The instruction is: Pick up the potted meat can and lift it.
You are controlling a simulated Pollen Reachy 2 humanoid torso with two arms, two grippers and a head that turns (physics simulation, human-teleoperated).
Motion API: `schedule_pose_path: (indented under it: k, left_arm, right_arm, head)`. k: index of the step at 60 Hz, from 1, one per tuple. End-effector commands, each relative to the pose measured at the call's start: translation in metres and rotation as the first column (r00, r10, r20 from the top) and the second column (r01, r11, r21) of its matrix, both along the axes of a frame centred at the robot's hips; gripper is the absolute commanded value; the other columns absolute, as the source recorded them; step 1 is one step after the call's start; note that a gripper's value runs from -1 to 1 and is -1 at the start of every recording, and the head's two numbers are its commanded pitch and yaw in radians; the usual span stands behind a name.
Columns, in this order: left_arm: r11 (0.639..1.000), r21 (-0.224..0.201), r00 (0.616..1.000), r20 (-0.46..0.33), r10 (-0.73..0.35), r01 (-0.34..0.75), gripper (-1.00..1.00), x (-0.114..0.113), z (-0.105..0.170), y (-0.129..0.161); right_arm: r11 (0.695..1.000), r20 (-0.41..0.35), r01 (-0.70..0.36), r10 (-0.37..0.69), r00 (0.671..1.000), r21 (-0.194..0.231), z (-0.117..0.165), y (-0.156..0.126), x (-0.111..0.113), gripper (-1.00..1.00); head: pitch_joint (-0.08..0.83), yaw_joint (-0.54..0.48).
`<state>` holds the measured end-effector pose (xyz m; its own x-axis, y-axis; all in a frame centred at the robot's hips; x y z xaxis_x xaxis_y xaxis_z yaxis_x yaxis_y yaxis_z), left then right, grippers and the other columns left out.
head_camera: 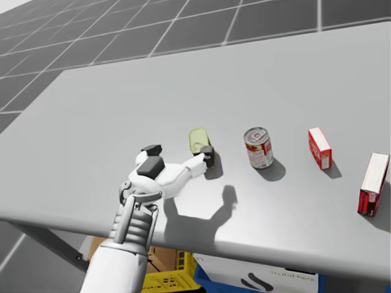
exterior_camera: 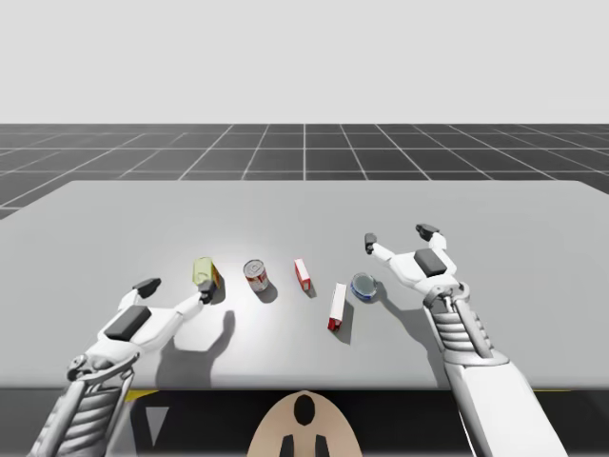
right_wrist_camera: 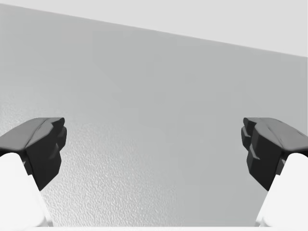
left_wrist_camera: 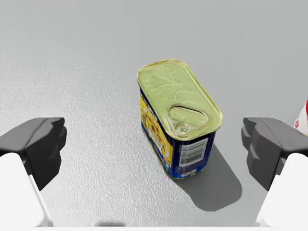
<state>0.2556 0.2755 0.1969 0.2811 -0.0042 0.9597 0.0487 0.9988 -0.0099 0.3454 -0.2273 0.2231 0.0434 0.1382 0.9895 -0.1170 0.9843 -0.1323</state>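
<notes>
Stretching wide, the grey table (exterior_camera: 533, 205) has both arms coming in from its near edge. Over on the right, the right gripper (exterior_camera: 398, 236) hangs above bare table with its jaws gaping and nothing in them, well apart from the target. The left gripper (exterior_camera: 175, 290) is the nearer one by far, jaws spread full and holding nothing. The potted meat can (left_wrist_camera: 178, 120) stands upright on the left, left of the round red-and-white can (exterior_camera: 255, 274). It sits just ahead of the left gripper, inside the gap, closer to the right finger (left_wrist_camera: 264, 144) and touching neither. Its long axis runs askew to the line between the fingers, so by my reckoning a small wrist twist and a push forward come before any squeeze.
</notes>
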Motion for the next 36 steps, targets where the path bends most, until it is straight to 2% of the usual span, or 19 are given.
schedule_pose_path:
  k: [1,20,36]
  left_arm:
    - [1.0,0.007,0.999,-0.05,0.013,-0.012,-1.0,0.011,-0.02,-0.007]
    - [0.997,0.069,0.993,-0.11,0.047,-0.04,-1.0,0.052,-0.041,-0.023]
    - [0.995,0.071,0.99,-0.12,0.075,-0.067,-1.0,0.068,-0.044,-0.027]
  right_arm:
    - [1.0,0.001,-0.001,0.001,1.0,0.001,0.0,0.0,0.0,-1.0]
    - [1.0,0.002,0.001,-0.001,1.0,0.004,0.0,0.0,0.0,-1.0]
    - [1.0,0.005,0.002,-0.002,1.0,0.004,0.0,0.0,0.001,-1.0]
  head:
    - [0.655,0.42]
    - [0.663,0.42]
    - [0.665,0.43]
